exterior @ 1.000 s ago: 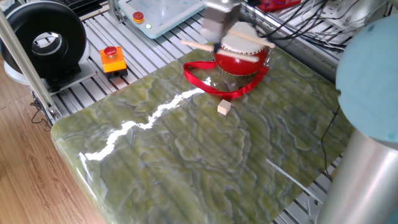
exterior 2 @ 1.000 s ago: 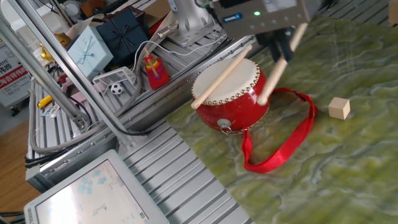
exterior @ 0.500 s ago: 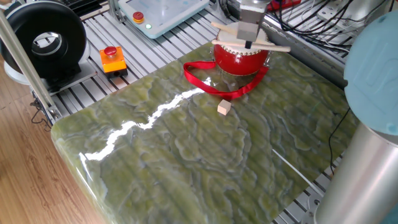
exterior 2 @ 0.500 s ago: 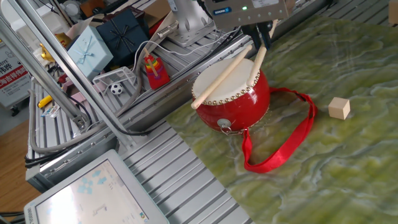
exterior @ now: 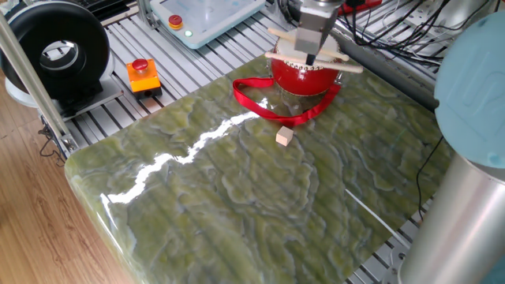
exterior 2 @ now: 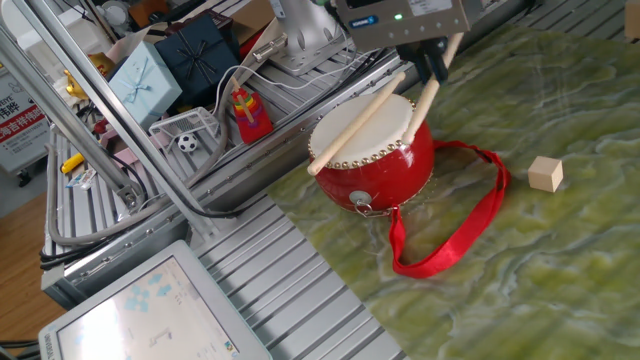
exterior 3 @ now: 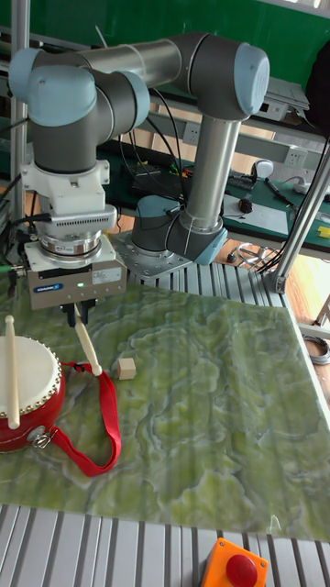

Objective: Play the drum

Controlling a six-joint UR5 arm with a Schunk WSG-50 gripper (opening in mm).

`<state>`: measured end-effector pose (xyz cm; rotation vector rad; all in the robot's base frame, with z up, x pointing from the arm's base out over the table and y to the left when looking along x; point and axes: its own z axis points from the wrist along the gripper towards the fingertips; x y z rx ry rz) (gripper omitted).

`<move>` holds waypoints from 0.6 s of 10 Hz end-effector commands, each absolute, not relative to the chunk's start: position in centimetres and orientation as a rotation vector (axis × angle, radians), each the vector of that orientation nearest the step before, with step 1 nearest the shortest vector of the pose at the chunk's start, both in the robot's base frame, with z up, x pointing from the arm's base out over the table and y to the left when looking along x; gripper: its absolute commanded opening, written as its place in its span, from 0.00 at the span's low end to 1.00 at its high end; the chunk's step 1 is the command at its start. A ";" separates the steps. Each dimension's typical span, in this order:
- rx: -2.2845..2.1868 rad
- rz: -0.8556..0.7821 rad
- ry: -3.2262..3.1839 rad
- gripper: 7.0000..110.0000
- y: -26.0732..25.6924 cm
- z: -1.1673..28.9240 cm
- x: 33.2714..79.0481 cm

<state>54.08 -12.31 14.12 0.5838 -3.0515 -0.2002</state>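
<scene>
The drum (exterior 2: 375, 160) is a glossy red barrel with a cream skin. It stands at the marble slab's edge, and its red ribbon strap (exterior 2: 455, 235) trails over the slab. One wooden drumstick (exterior 2: 355, 125) lies loose across the skin. My gripper (exterior 2: 437, 62) hangs just above the drum's rim, shut on a second drumstick (exterior 2: 427, 95). That stick slants down and its tip is in the air beside the drum. The tall fixed view has the drum (exterior 3: 23, 390) at the far left, with the gripper (exterior 3: 77, 316) and the held drumstick (exterior 3: 88, 348) to its right.
A small wooden cube (exterior: 284, 136) lies on the slab near the ribbon. An orange box with a red button (exterior: 143, 75) stands on the metal slats. Cables, gift boxes (exterior 2: 150, 75) and a tablet (exterior 2: 150, 310) crowd the slab's surroundings.
The gripper swung the held drumstick sideways beside the drum. Over the last half second it shifted only slightly. The loose stick stayed put.
</scene>
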 end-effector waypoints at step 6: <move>0.302 -0.222 -3.140 0.00 -11.7 14.3 55.7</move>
